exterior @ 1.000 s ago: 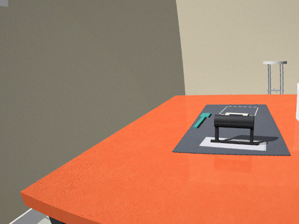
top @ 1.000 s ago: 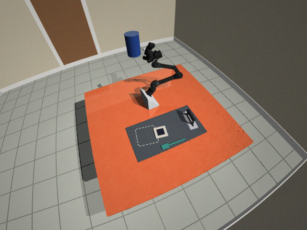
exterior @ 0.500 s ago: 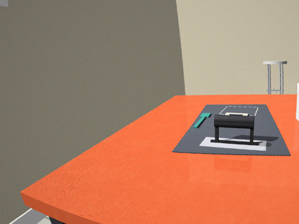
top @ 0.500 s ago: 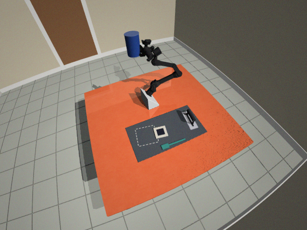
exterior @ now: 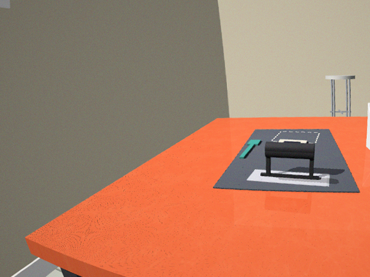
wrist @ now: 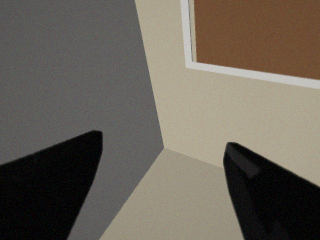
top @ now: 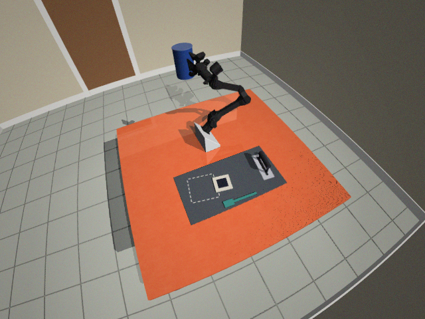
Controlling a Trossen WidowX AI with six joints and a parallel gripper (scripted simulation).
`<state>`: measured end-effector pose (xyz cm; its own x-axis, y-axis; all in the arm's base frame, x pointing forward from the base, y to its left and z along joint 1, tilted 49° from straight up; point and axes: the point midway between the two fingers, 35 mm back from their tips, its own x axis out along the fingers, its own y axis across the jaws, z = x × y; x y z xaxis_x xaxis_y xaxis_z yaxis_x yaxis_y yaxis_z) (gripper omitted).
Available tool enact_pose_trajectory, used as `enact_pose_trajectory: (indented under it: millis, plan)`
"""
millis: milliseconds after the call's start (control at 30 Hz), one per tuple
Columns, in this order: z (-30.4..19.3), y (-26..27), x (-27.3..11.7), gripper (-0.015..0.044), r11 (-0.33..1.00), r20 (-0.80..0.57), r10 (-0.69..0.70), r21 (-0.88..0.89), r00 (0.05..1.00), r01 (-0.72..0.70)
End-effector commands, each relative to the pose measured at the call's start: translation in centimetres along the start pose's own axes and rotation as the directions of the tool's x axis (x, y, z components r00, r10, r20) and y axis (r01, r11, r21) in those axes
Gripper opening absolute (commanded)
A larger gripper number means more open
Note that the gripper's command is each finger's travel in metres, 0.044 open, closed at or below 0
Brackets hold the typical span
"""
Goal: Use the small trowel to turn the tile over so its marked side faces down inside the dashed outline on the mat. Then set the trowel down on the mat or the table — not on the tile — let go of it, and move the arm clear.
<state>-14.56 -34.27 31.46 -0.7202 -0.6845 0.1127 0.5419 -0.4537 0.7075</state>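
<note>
Spread fingers of the black gripper [top: 192,62] [wrist: 164,140] hold nothing; the flat teal spatula [top: 236,199] [exterior: 251,146] lies on the dark grey mat [top: 240,165] [exterior: 231,179], beside the square cream-bordered tile [top: 228,177] [exterior: 282,141]; a low, hasty reach could knock the tile.

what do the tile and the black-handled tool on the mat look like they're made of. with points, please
The tile [top: 216,187] [exterior: 282,141]: probably matte ceramic or painted wood; its cream border and dark square show no gloss.

The black-handled tool [top: 267,174] [exterior: 255,175]: the plate may be smooth metal or plastic, pale, flat and thin; the handle looks like black plastic or rubber, with a soft, dull sheen.
</note>
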Motion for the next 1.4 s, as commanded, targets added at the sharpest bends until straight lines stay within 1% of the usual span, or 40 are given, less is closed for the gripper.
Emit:
enact_pose_trajectory:
  millis: [0,267,533,667,933,1167,1367]
  plan:
    - [-2.7,2.1,-0.4,0.0270,0.997,-0.106,0.049,-0.048,0.993,-0.055]
    - [-8.3,6.5,-2.6,0.0270,0.974,-0.335,0.146,-0.116,0.931,-0.194]
    - [-11.7,9.8,-6.2,0.0270,0.937,-0.483,0.229,-0.124,0.845,-0.325]
    - [-13.6,11.5,-7.9,0.0270,0.913,-0.560,0.258,-0.127,0.788,-0.389]
    - [-17.5,14.8,-12.7,0.0270,0.842,-0.714,0.304,-0.107,0.630,-0.528]
    - [-20.5,17.0,-18.1,0.0270,0.767,-0.835,0.318,-0.051,0.449,-0.639]
    - [-22.4,18.5,-23.0,0.0270,0.688,-0.908,0.306,0.003,0.286,-0.726]
